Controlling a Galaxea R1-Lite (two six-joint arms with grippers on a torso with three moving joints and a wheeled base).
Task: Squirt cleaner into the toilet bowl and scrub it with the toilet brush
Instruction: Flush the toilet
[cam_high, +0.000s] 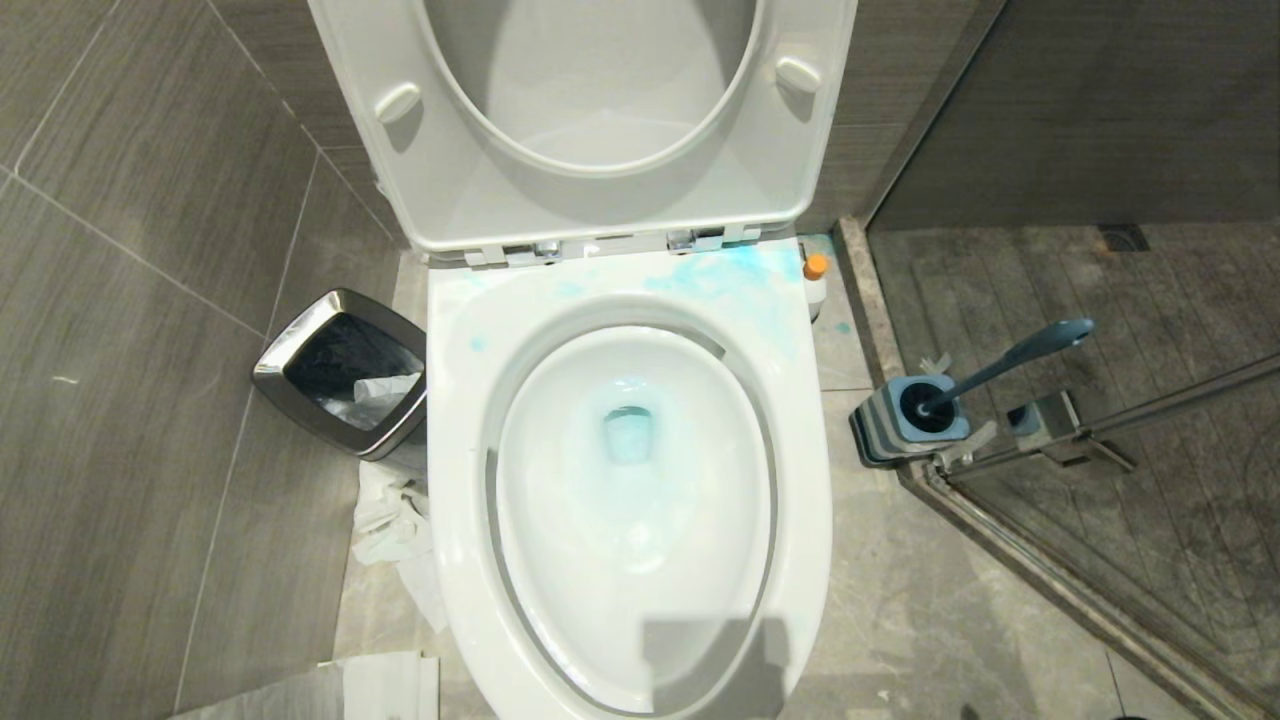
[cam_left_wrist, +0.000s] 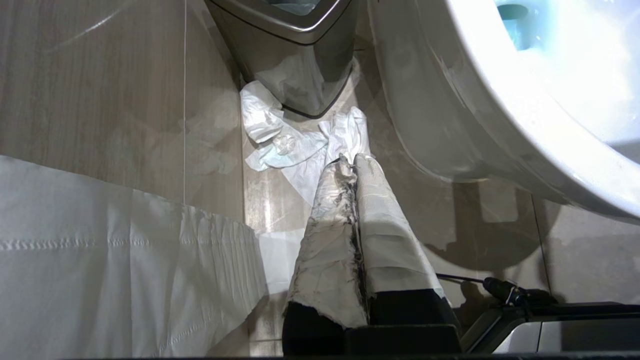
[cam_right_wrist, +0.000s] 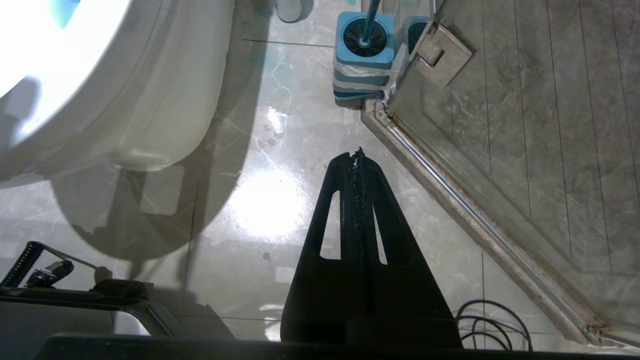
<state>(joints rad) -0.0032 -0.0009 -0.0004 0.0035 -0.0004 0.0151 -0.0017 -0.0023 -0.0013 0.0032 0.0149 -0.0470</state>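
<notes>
Judging from how things lie, the squirting looks done and the scrubbing not yet begun. On the left, the waste bin (cam_high: 340, 370) stands just beside the toilet bowl (cam_high: 455, 450), with crumpled paper (cam_high: 385, 515) on the floor between them; the left tool (cam_left_wrist: 354, 162) hangs low over that paper, its wrapped fingers pressed together on nothing. In the middle, cleaner (cam_high: 725, 280) smears the back of the rim and tints the water pale blue. To the right, the toilet brush (cam_high: 1010, 360) sits in its stand (cam_high: 885, 435), handle leaning away from the bowl. The right tool (cam_right_wrist: 357, 156) hovers over bare floor, closed and empty, so it must open before grasping. Room is narrow there: the shower door frame (cam_right_wrist: 450, 200) touches the stand.
</notes>
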